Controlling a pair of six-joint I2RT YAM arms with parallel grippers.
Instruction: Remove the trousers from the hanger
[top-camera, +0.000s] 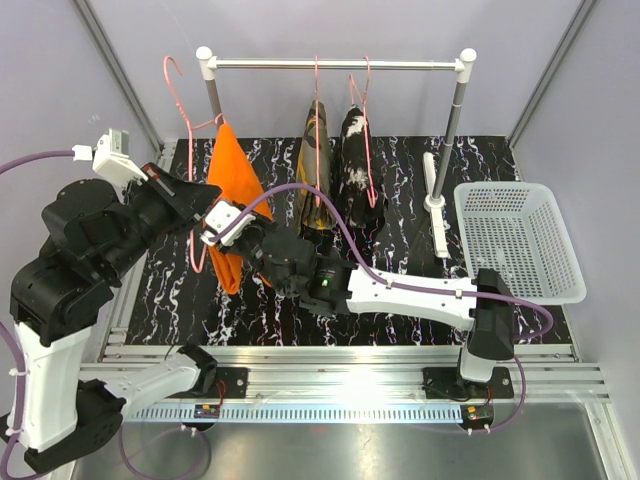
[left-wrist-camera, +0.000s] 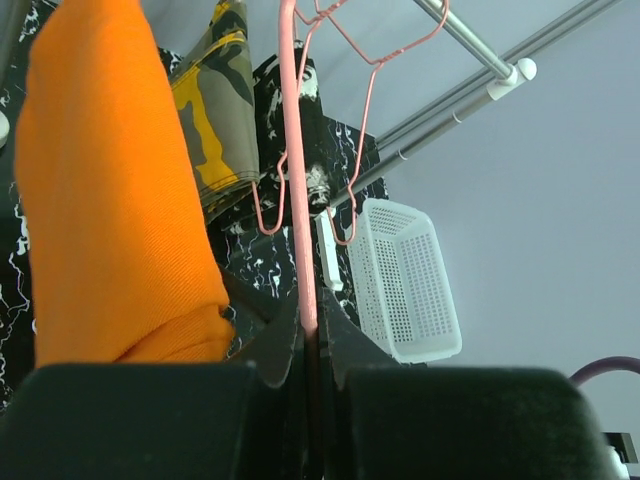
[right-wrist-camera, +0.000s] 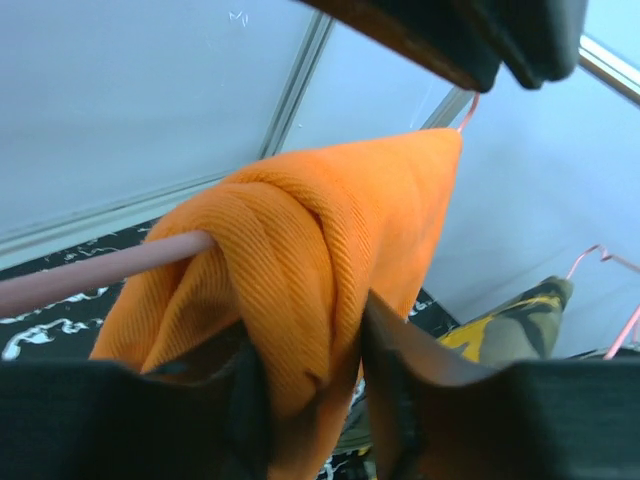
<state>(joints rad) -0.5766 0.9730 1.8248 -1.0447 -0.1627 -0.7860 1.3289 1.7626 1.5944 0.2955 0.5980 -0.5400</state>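
Orange ribbed cloth filled the gap between the black fingers (right-wrist-camera: 250, 405) of our right gripper (right-wrist-camera: 310, 370). Its jaws stood partway apart and pinched a thick fold of the bright orange trousers (right-wrist-camera: 300, 240), just where they draped over the bar of the thin pink wire hanger (right-wrist-camera: 100, 268). We judged that this grip was meant to draw the cloth off the bar. Our left gripper (left-wrist-camera: 308, 335) was clamped fully shut on the hanger's wire. We took this for the steadying hold, so that the hanger would not swing when the other arm pulled.

That hanger was off the white-capped metal rail (top-camera: 335, 64), held in front of it and toward its left end, with its hook free in the air. The orange garment lay across it, not yet removed. Farther back, further pink hangers (top-camera: 317, 90) hung from the middle of the rail. One carried the olive-brown camouflage trousers with orange-yellow patches (top-camera: 315, 170). The other, nearer the rail's right post, carried the black trousers with white splotches (top-camera: 357, 160). Neither gripper touched these, so we reckoned the work was on the first of three.

Out past the rail's right post sat a white perforated plastic basket (top-camera: 520, 240), probably the place for the freed clothes. Beneath the rail lay a black mat veined with white like marble (top-camera: 400, 200), edged by an aluminium table frame (top-camera: 350, 355). Behind the rail and to either side of it rose pale grey panel walls (top-camera: 400, 30).
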